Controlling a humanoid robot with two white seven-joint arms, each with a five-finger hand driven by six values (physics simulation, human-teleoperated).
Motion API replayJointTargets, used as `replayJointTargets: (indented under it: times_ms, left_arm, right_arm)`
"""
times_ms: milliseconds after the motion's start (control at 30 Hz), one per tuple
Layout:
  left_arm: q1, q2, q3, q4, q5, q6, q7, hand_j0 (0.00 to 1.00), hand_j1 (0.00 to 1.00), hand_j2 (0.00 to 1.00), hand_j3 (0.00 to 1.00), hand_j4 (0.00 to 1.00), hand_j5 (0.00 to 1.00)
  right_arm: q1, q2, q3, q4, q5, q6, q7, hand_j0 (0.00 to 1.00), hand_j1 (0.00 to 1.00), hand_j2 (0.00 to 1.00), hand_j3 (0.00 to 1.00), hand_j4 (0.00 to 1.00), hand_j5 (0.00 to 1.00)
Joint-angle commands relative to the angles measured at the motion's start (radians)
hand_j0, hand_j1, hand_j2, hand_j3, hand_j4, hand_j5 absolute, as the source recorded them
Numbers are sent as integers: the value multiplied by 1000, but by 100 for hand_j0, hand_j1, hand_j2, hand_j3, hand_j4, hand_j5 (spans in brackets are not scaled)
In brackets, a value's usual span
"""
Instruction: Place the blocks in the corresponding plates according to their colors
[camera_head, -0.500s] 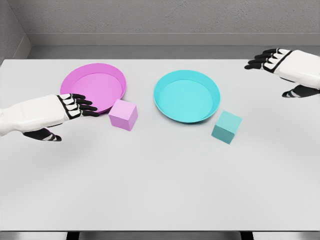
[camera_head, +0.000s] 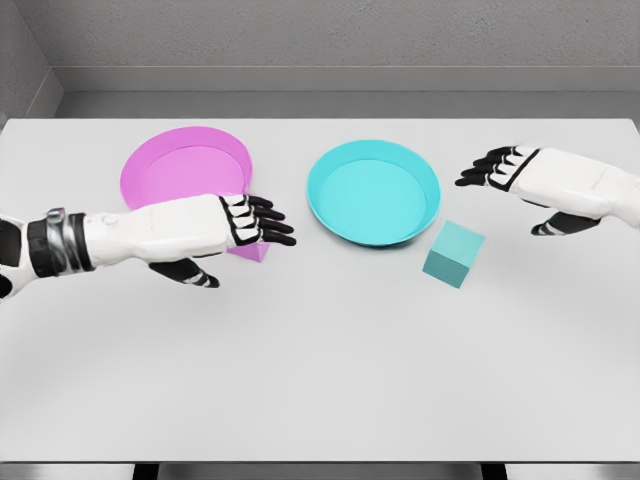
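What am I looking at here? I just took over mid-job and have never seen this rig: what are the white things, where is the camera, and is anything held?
This is a simulator render from a camera on the robot's head, looking down at a white table. The white things are its two arms, each ending in a five-finger hand.

The left hand reaches in over the pink block, hiding most of it; its fingers are stretched out, and no grip shows. The right hand hovers open beyond the teal block, holding nothing.

Behind the blocks sit a pink plate and a teal plate, neither holding a block. Each block belongs in the plate of its colour.
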Motion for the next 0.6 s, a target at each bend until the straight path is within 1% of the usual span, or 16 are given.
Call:
replayJointTargets:
  times_ms: [0, 33, 67, 100, 167, 267, 367, 433, 500, 567]
  left_arm:
    - [-2, -15, -23, 1, 83, 83, -78, 100, 100, 100, 100, 100, 100]
    - [-5, -17, -23, -1, 104, 140, -101, 100, 100, 100, 100, 100, 100]
    - [-6, -18, -23, 1, 104, 198, -103, 100, 100, 100, 100, 100, 100]
    - [-6, -20, -25, 1, 101, 218, -103, 100, 100, 100, 100, 100, 100]
    - [-9, -20, -25, -1, 100, 261, -104, 100, 100, 100, 100, 100, 100]
    - [-28, -21, -25, -1, 98, 329, -115, 100, 100, 100, 100, 100, 100]
    - [-41, -57, -25, 1, 98, 344, -116, 100, 100, 100, 100, 100, 100]
    - [-54, -72, -25, 2, 95, 389, -118, 100, 100, 100, 100, 100, 100]
    - [-57, -95, -26, 8, 94, 425, -118, 100, 100, 100, 100, 100, 100]
    - [-58, -100, -26, 11, 89, 436, -118, 100, 100, 100, 100, 100, 100]
  right_arm:
    - [-2, 22, 52, -14, 10, 3, 9, 100, 100, 100, 100, 100, 100]
    - [-6, 24, 58, -20, 10, 3, 9, 100, 100, 100, 100, 100, 100]
    - [-8, 22, 60, -32, 11, 3, 9, 100, 100, 100, 100, 100, 100]
    - [-9, 22, 83, -46, 20, 3, 9, 100, 100, 100, 100, 100, 100]
    - [-35, 24, 147, -51, 57, 3, 9, 100, 100, 100, 100, 100, 100]
    - [-37, 24, 155, -61, 60, 3, 9, 100, 100, 100, 100, 100, 100]
    - [-35, 24, 177, -74, 60, 3, 9, 100, 100, 100, 100, 100, 100]
    - [-34, 24, 190, -74, 60, 3, 9, 100, 100, 100, 100, 100, 100]
    - [-35, 24, 190, -74, 62, 3, 9, 100, 100, 100, 100, 100, 100]
    - [-35, 24, 190, -74, 62, 3, 9, 100, 100, 100, 100, 100, 100]
